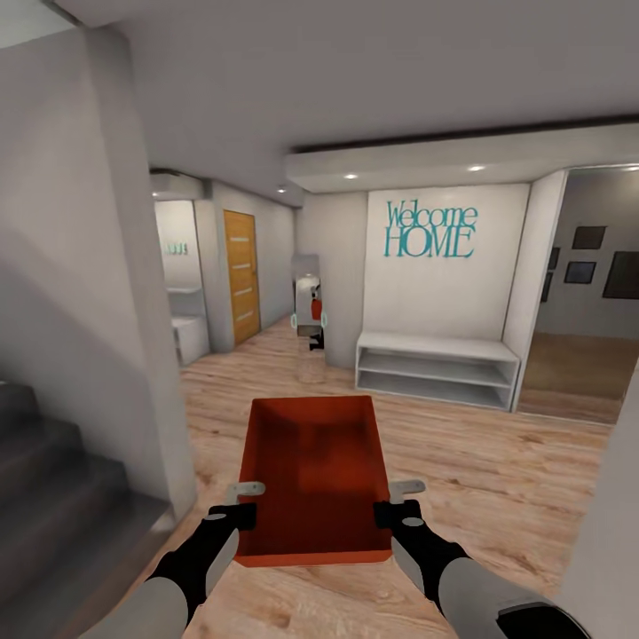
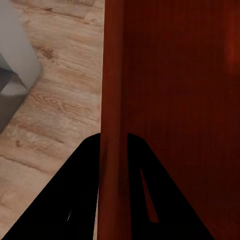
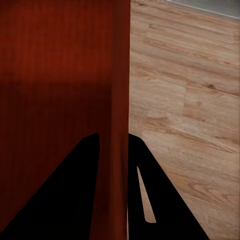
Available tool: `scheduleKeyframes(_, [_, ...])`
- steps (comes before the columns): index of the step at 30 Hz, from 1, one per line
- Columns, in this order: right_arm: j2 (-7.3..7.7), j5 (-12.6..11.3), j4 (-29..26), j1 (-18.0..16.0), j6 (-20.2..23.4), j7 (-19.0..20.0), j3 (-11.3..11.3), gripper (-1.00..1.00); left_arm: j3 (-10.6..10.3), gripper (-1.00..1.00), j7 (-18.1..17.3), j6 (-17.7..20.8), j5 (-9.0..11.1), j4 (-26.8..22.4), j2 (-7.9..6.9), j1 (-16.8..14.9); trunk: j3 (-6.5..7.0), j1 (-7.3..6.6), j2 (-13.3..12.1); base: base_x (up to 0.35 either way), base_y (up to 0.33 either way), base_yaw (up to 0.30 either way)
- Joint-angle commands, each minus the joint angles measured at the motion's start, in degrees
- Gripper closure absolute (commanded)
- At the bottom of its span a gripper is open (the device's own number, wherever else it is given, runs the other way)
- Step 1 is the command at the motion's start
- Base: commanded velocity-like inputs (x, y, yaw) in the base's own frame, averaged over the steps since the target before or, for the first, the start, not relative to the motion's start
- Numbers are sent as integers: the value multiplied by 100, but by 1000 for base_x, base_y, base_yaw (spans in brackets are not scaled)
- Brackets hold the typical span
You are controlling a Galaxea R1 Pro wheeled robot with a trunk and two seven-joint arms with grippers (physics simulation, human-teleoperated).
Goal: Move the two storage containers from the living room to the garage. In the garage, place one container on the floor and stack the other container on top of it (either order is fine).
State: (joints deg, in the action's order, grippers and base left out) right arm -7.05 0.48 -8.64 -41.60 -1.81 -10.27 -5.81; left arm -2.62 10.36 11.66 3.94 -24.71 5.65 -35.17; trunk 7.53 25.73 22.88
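A red-orange storage container point(image 1: 315, 475) is carried in front of me, above the light wood-plank flooring. My left gripper point(image 1: 246, 504) is shut on its left wall and my right gripper point(image 1: 390, 501) is shut on its right wall. In the left wrist view the thin red wall point(image 2: 112, 125) runs between the black fingers point(image 2: 75, 200). The right wrist view shows the same: the container wall point(image 3: 120, 100) is pinched between dark fingers point(image 3: 155, 200). The bin is lidless and looks empty.
I am in an entry hall. A white bench shelf point(image 1: 437, 368) stands under a "Welcome HOME" sign point(image 1: 430, 229). Dark stairs point(image 1: 53, 497) and a grey wall corner point(image 1: 146, 355) lie close on the left. A wooden door point(image 1: 240, 275) is at the back left, a mirror point(image 1: 309, 306) beyond.
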Motion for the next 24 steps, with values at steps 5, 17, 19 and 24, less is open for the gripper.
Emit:
scheduleKeyframes(5, [-3, 75, -15, -6, -74, -45, 151, 100, 192, 100, 142, 45, -16, 1, -64, 2, -2, 5, 4, 324, 0, 0])
scheduleKeyframes(17, [-6, 75, -15, -6, -83, -45, 151, 100, 192, 100, 142, 44, -17, 1, -64, 2, -2, 5, 4, 324, 0, 0])
scheduleKeyframes(19, [-7, 75, -16, -6, -83, -45, 151, 100, 192, 100, 142, 44, -18, 1, -64, 2, -2, 5, 4, 324, 0, 0])
scheduleKeyframes(24, [1, 75, -16, -6, -83, -45, 151, 100, 192, 100, 142, 47, -18, 1, -64, 2, -2, 5, 4, 324, 0, 0])
